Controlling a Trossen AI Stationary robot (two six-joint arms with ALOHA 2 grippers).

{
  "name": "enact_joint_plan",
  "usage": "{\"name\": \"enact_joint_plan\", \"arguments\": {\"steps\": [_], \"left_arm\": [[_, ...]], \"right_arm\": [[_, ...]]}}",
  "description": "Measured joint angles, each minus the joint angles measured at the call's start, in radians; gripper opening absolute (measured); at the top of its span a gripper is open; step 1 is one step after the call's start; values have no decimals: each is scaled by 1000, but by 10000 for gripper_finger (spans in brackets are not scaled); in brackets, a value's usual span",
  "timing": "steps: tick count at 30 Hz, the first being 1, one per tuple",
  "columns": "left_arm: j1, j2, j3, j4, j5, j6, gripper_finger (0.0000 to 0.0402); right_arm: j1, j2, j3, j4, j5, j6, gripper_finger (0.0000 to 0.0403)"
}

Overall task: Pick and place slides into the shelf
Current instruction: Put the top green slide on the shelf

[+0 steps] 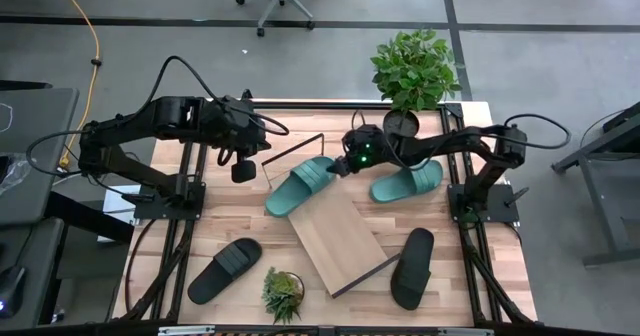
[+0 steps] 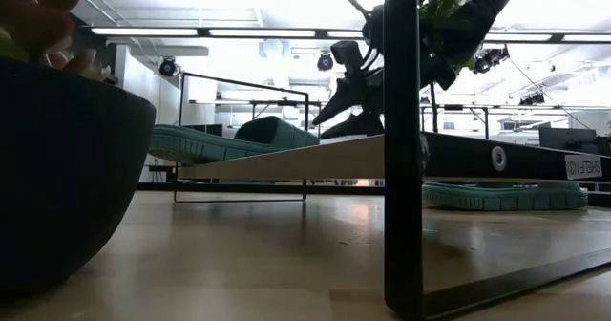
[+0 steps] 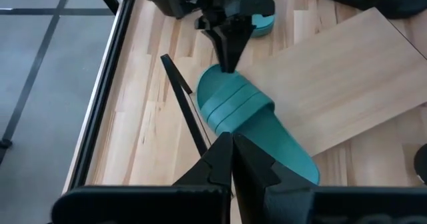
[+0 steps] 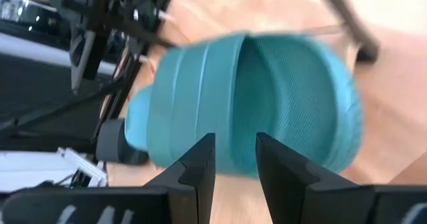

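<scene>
One teal slide (image 1: 303,184) lies on the high, far-left end of the slanted light-wood shelf (image 1: 338,234), its strap (image 3: 230,101) toward the far edge and part of it overhanging the board. My right gripper (image 1: 348,163) hangs right over that strap end, open by a narrow gap (image 4: 235,151), with nothing between its fingers. The second teal slide (image 1: 407,181) lies flat on the table right of the shelf. Two black slides (image 1: 225,269) (image 1: 412,266) lie on the table near the front edge. My left gripper (image 3: 232,151) is shut and hovers left of the shelf. My right gripper points in from the right, more sideways than down, at the teal slide's strap (image 3: 225,84). Its fingertips (image 3: 227,64) end right at the strap's far edge, and I cannot tell whether they touch it. The slide rests on the shelf board and is not held.
A tall potted plant (image 1: 415,71) stands at the table's far edge behind the right arm. A small plant in a dark pot (image 1: 282,294) sits at the near edge. The shelf's black wire frame (image 3: 183,104) sticks out past the board on the left.
</scene>
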Motion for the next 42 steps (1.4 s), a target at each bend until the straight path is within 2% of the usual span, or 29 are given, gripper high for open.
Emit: {"name": "enact_joint_plan", "arguments": {"steps": [7,17,31,39,42], "left_arm": [[0,0,0,-9,0,0,1],[0,0,0,-6,-19,16,1],[0,1,0,-5,-19,18,1],[0,1,0,-5,-18,17,1],[0,1,0,-6,-16,17,1]], "right_arm": [[19,20,0,45,39,7,99],[19,32,0,77,10,24,99],[16,32,0,71,40,17,99],[12,48,0,85,22,18,99],[10,68,2,99,-14,33,99]]}}
